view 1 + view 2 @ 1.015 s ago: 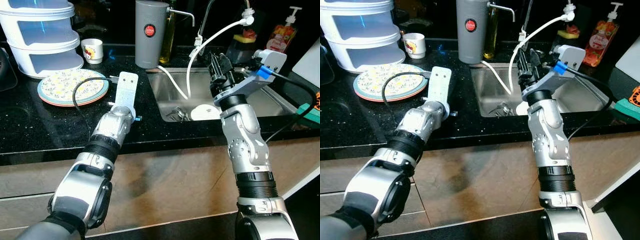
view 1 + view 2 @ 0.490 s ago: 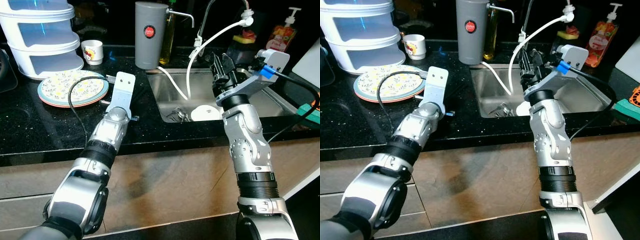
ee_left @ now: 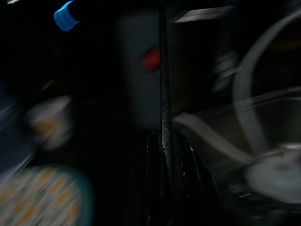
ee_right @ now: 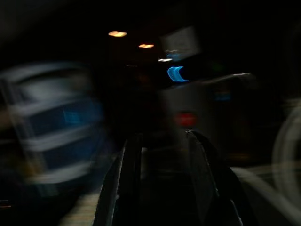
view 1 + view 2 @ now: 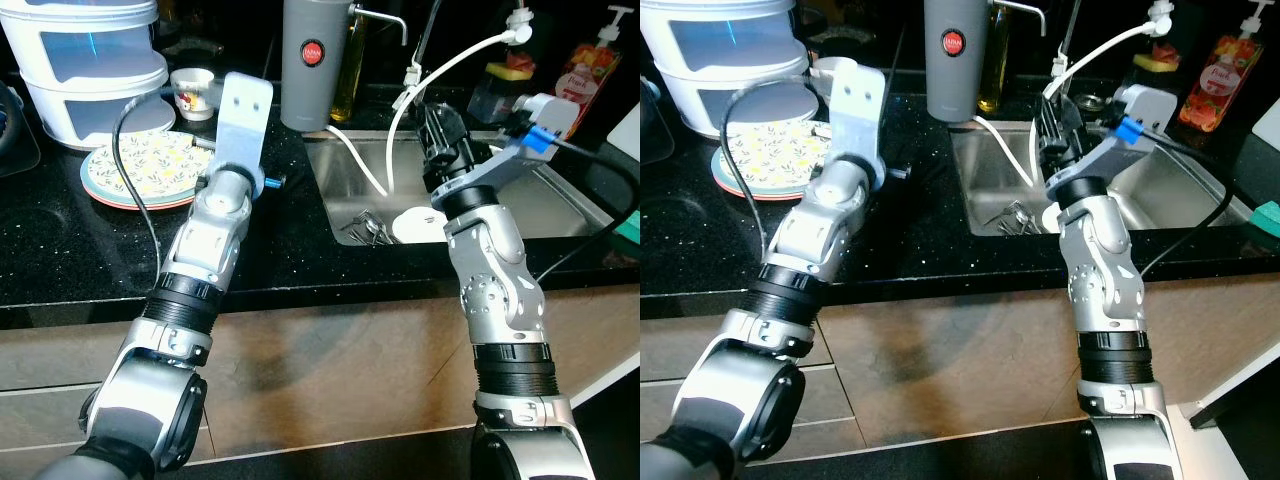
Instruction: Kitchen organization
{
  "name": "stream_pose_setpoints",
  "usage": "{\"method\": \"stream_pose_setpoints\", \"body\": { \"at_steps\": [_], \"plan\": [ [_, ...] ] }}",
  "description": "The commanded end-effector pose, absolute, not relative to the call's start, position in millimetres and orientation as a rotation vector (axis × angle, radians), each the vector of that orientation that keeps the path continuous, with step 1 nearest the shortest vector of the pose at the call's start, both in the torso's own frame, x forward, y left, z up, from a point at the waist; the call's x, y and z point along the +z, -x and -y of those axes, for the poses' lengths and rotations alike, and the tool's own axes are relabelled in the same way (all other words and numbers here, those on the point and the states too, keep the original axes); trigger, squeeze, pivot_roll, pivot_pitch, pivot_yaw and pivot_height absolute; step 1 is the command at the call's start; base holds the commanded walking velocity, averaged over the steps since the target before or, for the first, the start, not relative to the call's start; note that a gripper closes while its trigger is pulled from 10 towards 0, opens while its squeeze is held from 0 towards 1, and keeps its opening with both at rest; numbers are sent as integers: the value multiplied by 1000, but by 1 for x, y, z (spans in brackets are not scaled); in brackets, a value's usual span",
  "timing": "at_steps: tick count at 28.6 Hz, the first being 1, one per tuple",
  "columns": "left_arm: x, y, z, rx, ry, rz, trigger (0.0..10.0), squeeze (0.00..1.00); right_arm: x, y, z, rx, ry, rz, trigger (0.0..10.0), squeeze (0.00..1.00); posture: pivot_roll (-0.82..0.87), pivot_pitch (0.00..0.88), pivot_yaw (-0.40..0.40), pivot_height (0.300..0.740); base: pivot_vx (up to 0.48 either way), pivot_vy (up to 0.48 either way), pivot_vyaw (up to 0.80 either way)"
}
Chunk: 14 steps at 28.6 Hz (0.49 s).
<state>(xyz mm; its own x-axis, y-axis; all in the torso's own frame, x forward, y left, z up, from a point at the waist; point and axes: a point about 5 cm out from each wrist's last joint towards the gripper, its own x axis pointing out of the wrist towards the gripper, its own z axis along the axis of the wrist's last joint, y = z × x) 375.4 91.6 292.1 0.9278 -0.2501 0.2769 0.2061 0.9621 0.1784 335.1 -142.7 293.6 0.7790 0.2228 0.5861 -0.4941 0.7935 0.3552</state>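
Observation:
My left arm is raised over the black counter beside a flowered plate [image 5: 140, 172]. Its white wrist mount [image 5: 245, 108] hides the fingers from the head views. In the left wrist view the left gripper [image 3: 163, 56] is shut, its fingers closed on a long, thin dark rod, pointing toward a grey canister [image 5: 312, 58]. My right gripper [image 5: 440, 128] hangs over the steel sink [image 5: 545, 205], open and empty. A small white plate [image 5: 420, 222] and some cutlery [image 5: 365, 228] lie in the sink below it.
A stacked white container [image 5: 90, 50] and a small printed cup [image 5: 192, 92] stand behind the flowered plate. A white hose [image 5: 450, 70] arcs from the tap past my right gripper. A soap bottle [image 5: 590, 80] stands at the back right. The wrist views are dark and blurred.
My left arm has lifted, and its wrist now stands higher, near the plate's edge. The head camera has shifted slightly. My right arm has barely moved.

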Motion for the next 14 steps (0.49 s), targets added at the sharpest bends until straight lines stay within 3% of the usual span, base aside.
{"method": "stream_pose_setpoints", "body": {
  "at_steps": [1, 2, 3, 5, 8, 14],
  "plan": [
    [302, -361, -77, -406, -132, 375, 10000, 0, 305, -326, 138, 526, -601, 575, 10000, 0, 52, 0, -77, 740, 0, 0, 0],
    [302, -361, -77, -406, -132, 375, 10000, 0, 305, -326, 138, 526, -601, 575, 10000, 0, 52, 0, -77, 740, 0, 0, 0],
    [311, -340, -66, -606, -112, 439, 10000, 0, 311, -315, 133, 663, -672, 595, 10000, 0, 51, 0, -77, 740, 0, 0, 0],
    [311, -340, -66, -606, -112, 439, 10000, 0, 311, -315, 133, 663, -672, 595, 10000, 0, 51, 0, -77, 740, 0, 0, 0],
    [319, -315, -59, -810, -66, 497, 10000, 0, 314, -303, 130, 776, -743, 601, 10000, 0, 48, 0, -79, 740, 0, 0, 0],
    [314, -301, -55, -936, -83, 497, 10000, 0, 311, -298, 129, 841, -787, 565, 10000, 0, 46, 7, -82, 740, 0, 0, 0]
  ]
}}
